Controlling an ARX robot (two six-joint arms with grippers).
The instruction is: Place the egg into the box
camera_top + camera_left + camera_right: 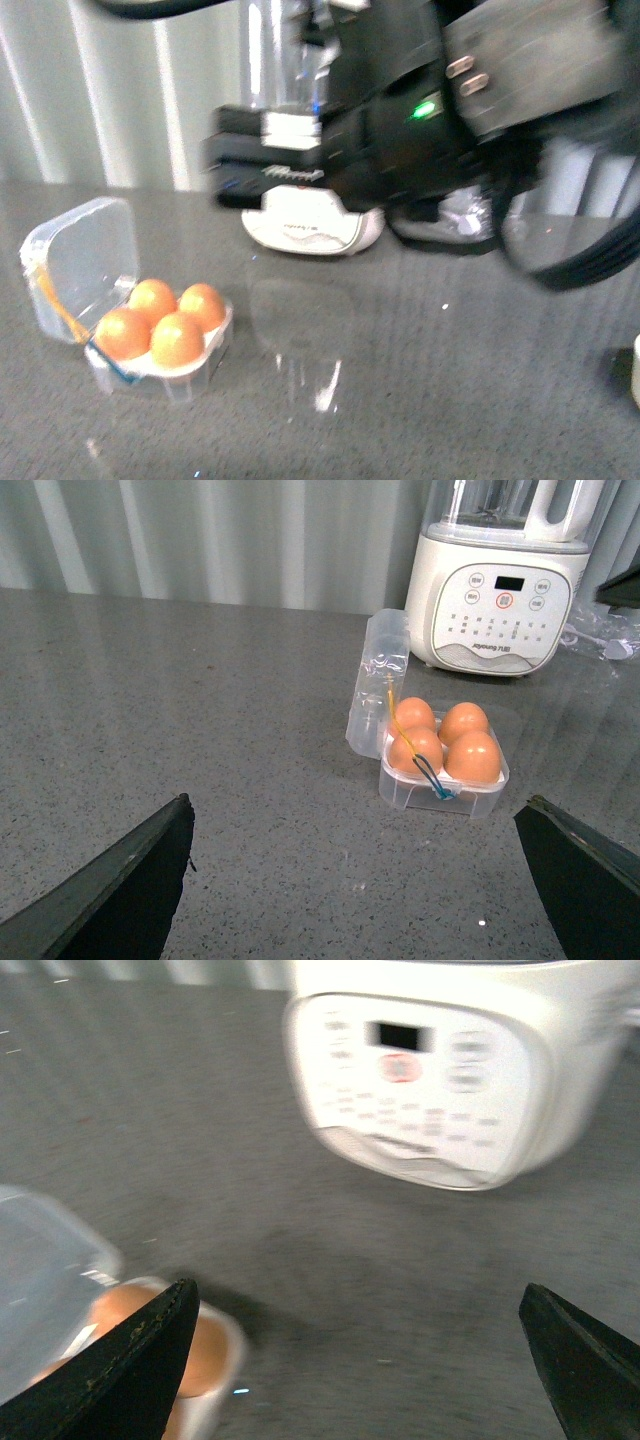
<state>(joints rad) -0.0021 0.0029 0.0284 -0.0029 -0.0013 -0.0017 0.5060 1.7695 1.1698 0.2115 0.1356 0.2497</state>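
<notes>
The clear box (172, 382) stands open at the table's left, its lid (82, 258) tipped back. Every slot of its white tray holds an orange-brown egg (178, 340). A yellow and a blue band hang at its side. In the left wrist view the box (440, 798) with its eggs (474, 757) lies well ahead of my left gripper (350, 900), which is open and empty. My right gripper (350, 1380) is open and empty, and the box (215, 1412) with an egg (208, 1352) sits beside one finger (110, 1380). My right arm (400, 110) is a blurred mass high over the table.
The white blender (310, 225) stands at the back centre, behind my right arm. It also shows in the left wrist view (500, 610) and, close and blurred, in the right wrist view (430, 1090). A pale object (635, 372) sits at the right edge.
</notes>
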